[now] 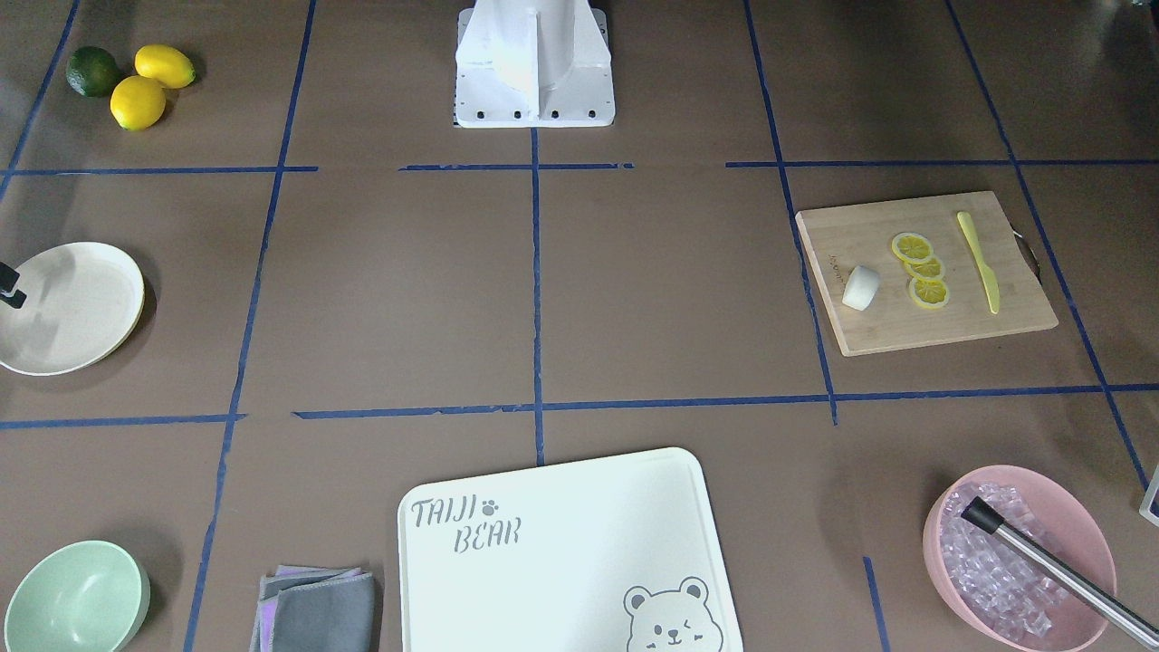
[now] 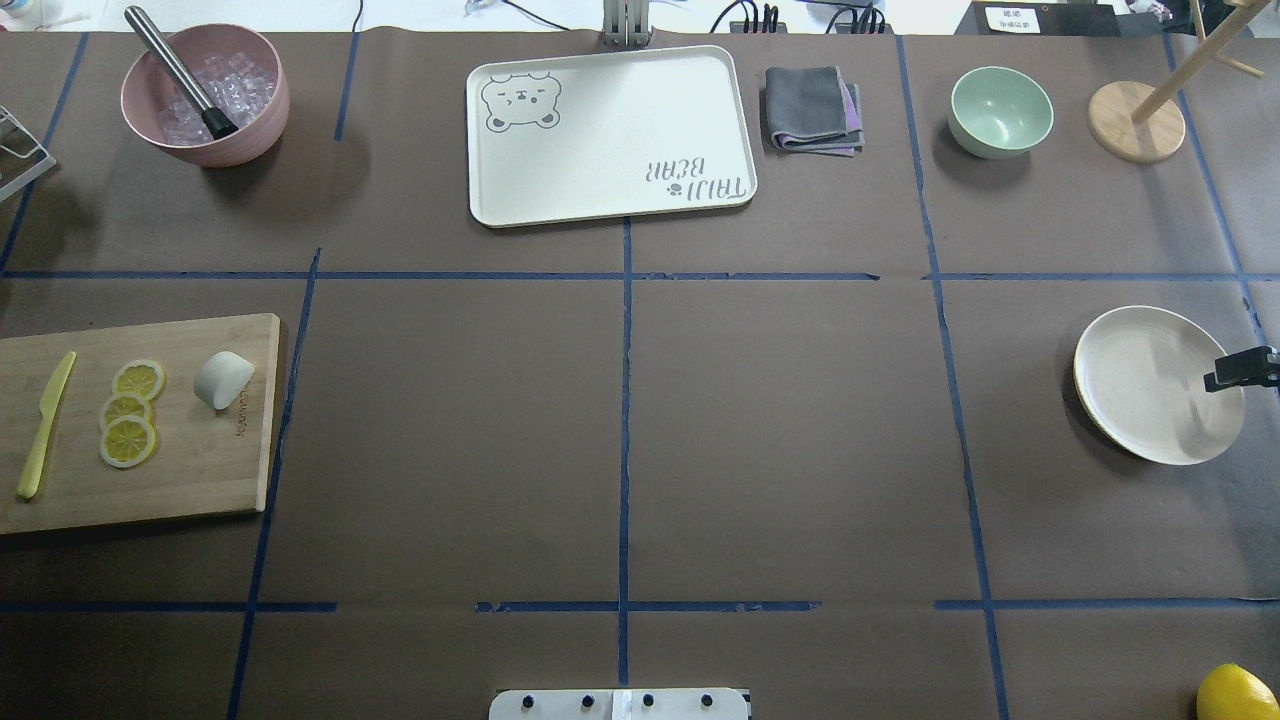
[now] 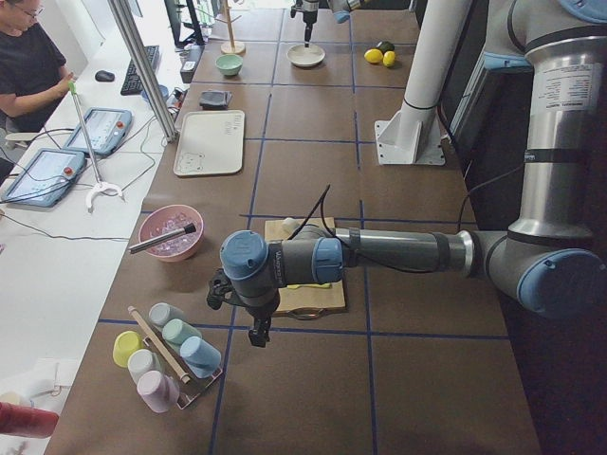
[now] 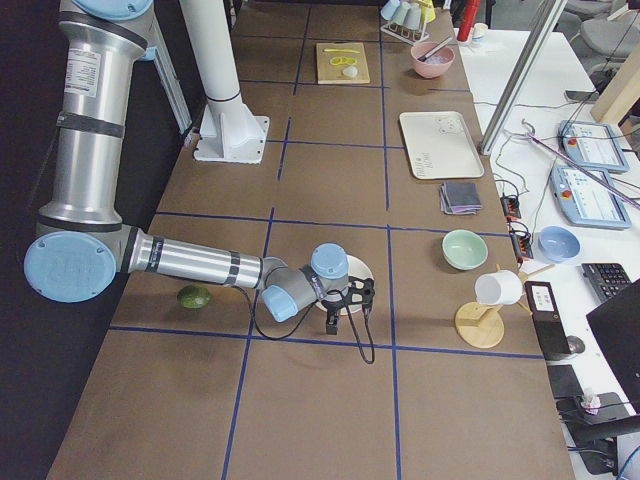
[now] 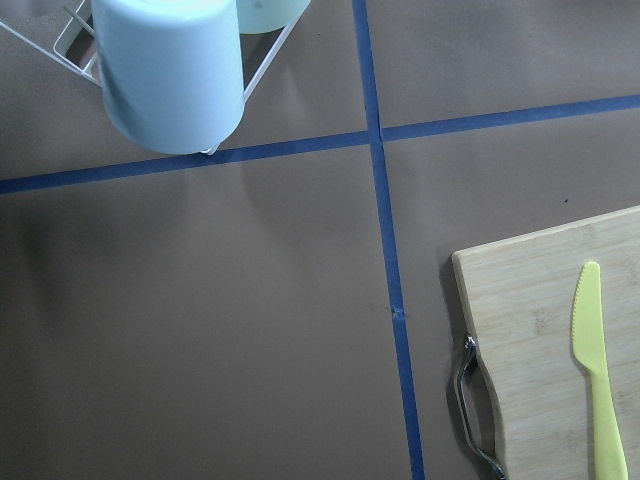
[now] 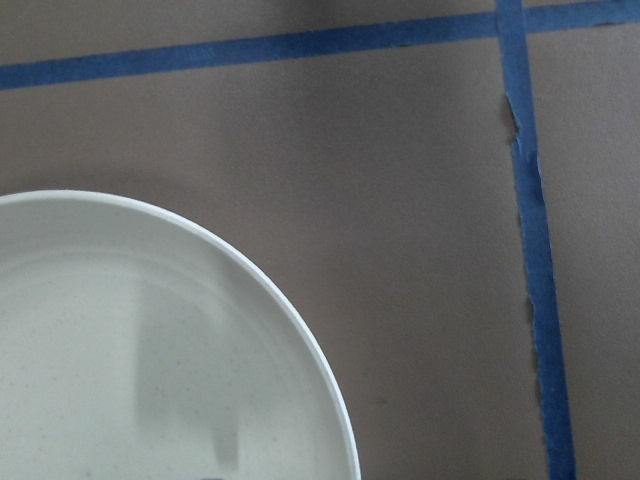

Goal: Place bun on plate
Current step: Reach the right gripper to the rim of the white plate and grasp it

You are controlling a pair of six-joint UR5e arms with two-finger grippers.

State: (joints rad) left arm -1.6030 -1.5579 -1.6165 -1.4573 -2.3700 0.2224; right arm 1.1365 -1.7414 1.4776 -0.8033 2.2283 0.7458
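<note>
The white bun [image 2: 223,379] lies on a wooden cutting board [image 2: 190,470] on the table's left side, and it also shows across the table [image 1: 860,288]. The cream plate [image 2: 1150,385] sits far to the right with nothing on it; its rim [image 6: 290,310] fills the right wrist view. My right gripper [image 2: 1240,368] hangs over the plate's outer edge, and only a black part of it shows. My left gripper [image 3: 257,337] hovers past the board's outer end, near a cup rack and away from the bun. Both grippers are open.
Lemon slices [image 2: 128,410] and a yellow knife [image 2: 45,425] share the board. At the far side stand a pink bowl of ice [image 2: 205,95], the bear-printed board [image 2: 610,135], a folded cloth [image 2: 812,108] and a green bowl [image 2: 1000,110]. A person [image 3: 28,66] sits beyond.
</note>
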